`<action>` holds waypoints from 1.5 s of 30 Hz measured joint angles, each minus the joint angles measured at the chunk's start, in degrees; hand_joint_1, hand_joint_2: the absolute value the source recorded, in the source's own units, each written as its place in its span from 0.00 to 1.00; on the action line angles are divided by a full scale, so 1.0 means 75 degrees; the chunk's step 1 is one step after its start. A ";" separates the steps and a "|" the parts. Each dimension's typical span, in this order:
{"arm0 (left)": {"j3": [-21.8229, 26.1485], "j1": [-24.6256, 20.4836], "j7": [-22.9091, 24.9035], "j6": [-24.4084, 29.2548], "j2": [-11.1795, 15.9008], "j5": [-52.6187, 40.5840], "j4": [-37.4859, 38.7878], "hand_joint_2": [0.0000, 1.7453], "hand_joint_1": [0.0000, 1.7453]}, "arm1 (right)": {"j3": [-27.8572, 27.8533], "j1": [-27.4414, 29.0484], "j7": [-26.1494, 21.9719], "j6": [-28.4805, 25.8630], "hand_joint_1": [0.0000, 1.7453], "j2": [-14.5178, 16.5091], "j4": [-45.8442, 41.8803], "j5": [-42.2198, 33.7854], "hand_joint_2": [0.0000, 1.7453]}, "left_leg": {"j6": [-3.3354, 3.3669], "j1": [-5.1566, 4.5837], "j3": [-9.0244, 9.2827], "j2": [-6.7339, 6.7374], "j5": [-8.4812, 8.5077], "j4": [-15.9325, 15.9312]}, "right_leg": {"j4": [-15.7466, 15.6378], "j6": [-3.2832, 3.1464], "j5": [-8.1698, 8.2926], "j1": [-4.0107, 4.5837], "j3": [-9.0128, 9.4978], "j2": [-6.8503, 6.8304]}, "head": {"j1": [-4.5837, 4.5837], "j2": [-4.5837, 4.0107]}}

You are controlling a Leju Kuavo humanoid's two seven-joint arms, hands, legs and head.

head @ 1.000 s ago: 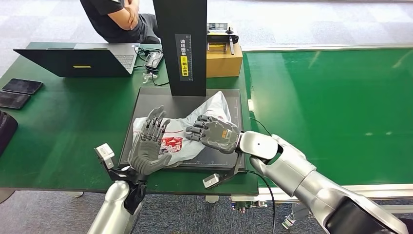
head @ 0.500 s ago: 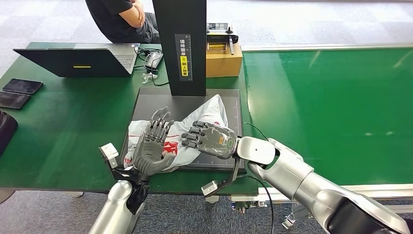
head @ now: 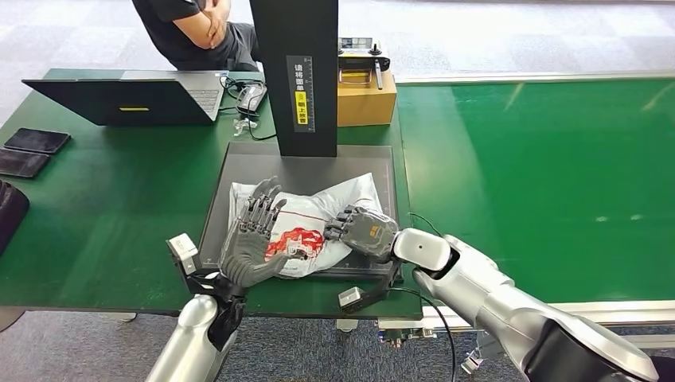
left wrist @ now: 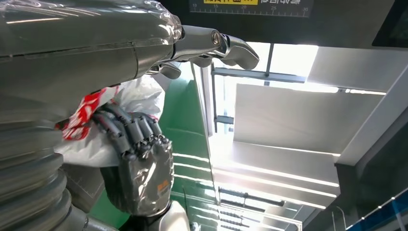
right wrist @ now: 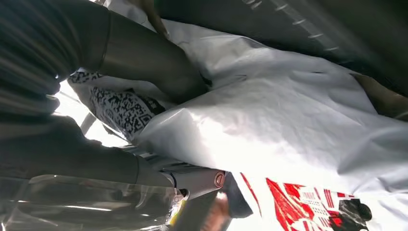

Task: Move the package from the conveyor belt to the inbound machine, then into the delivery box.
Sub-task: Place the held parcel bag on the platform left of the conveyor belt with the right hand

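On the dark scanner plate (head: pixel 239 163) at the middle of the desk (head: pixel 95 199), the package (head: pixel 314 219) lies more squarely than it did a second ago: its white top end, which pointed up toward 1 o'clock, has dropped flat, and the bag now spreads left to right across the plate's near half, below the black column (head: pixel 294 76).

My right hand (head: pixel 362 231) has come down with the bag, still curled. Its fingers are bent in and gripping the bag's edge at 3 o'clock, and the right wrist view shows a dark finger (right wrist: pixel 144 60) pressed into the white plastic beside the printed code.

My left hand (head: pixel 251 239) has barely shifted. It stands at the bag's 9 o'clock side with fingers spread wide and raised, palm toward the red print, holding nothing; whether it touches the bag I cannot tell.

At 12 o'clock, beyond the column, a person (head: pixel 199 28) sits behind the laptop (head: pixel 127 95).
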 joint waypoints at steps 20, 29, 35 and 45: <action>-0.0044 0.0206 0.0023 0.0057 0.0037 -0.0141 0.0018 1.00 0.00 | -0.1150 0.0174 0.0211 -0.1439 0.00 0.0506 0.1751 -0.0956 0.00 | 0.0004 -0.0005 0.0023 -0.0008 0.0004 0.0002 | 0.0000 0.0003 0.0002 -0.0005 0.0024 -0.0008 | -0.0001 0.0000; -0.0044 0.0186 -0.0023 0.0069 0.0037 -0.0079 0.0114 1.00 0.00 | -0.1746 0.0609 -0.0824 -0.1481 0.00 0.0548 0.1228 -0.1945 0.00 | 0.0003 -0.0004 0.0012 -0.0008 0.0003 0.0000 | 0.0001 0.0001 0.0000 -0.0002 0.0009 -0.0007 | -0.0001 0.0000; -0.0047 0.0166 -0.0047 0.0108 0.0037 -0.0024 0.0150 1.00 0.00 | -0.2023 0.0831 -0.1263 -0.1310 0.00 0.0556 0.0729 -0.2799 0.00 | 0.0003 -0.0004 0.0010 -0.0007 0.0004 0.0000 | 0.0002 0.0001 0.0000 -0.0003 0.0009 -0.0007 | -0.0001 0.0000; -0.0039 0.0386 0.0079 0.0351 0.0088 0.0076 0.0020 1.00 0.00 | -0.3639 0.2441 -0.1746 -0.0658 0.00 0.0558 -0.2338 -0.5860 1.00 | 0.0004 -0.0004 0.0001 -0.0011 -0.0001 -0.0001 | 0.0000 0.0004 -0.0008 -0.0003 0.0002 -0.0009 | -0.0001 0.0000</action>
